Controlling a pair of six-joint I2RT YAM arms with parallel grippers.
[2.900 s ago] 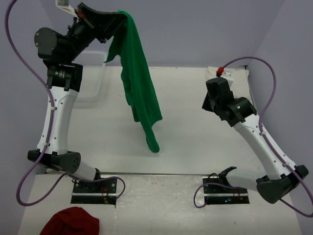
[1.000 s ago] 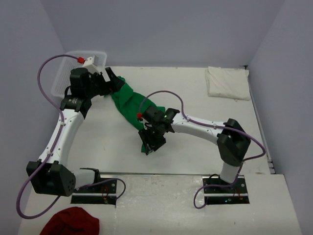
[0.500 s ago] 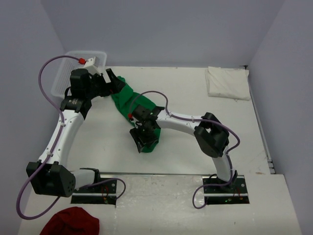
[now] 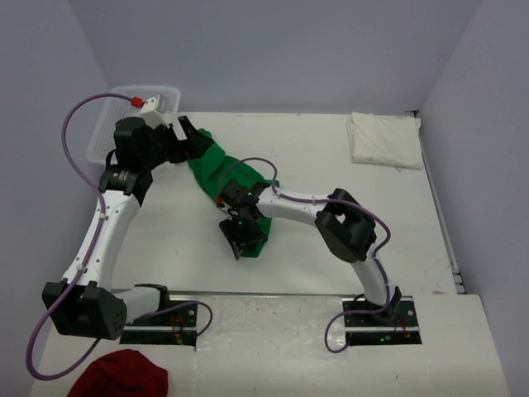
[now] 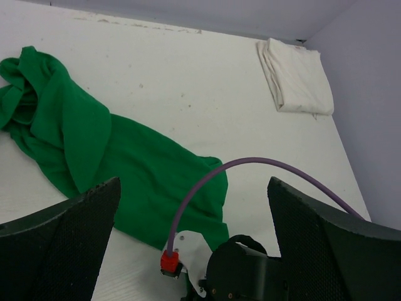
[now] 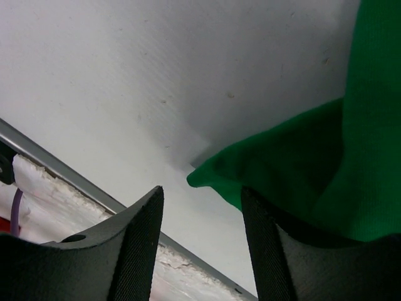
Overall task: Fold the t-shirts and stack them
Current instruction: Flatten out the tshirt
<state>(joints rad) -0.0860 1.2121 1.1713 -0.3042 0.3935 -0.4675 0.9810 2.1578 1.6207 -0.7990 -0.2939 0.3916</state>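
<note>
Seeing green t-shirt (image 4: 221,169) now lying bunched on table (image 4: 331,248), no longer hanging. Left gripper (image 4: 192,136) at its far end, jaws wide, released. Right gripper (image 4: 239,237) has come to its near corner, jaws apart, nothing pinched. Cream t-shirt (image 4: 382,141) folded well right of it. I judge spreading comes next.

Soft, matt green t-shirt (image 4: 216,169) cloth lies rumpled on a white, matt, faintly scuffed worktop (image 4: 322,149). The cream t-shirt (image 4: 383,141) at far right looks like equally dull cotton. The left end effector (image 5: 193,188) shows black, finely dimpled pads (image 5: 62,244) and a smooth purple cable (image 5: 250,160).
</note>
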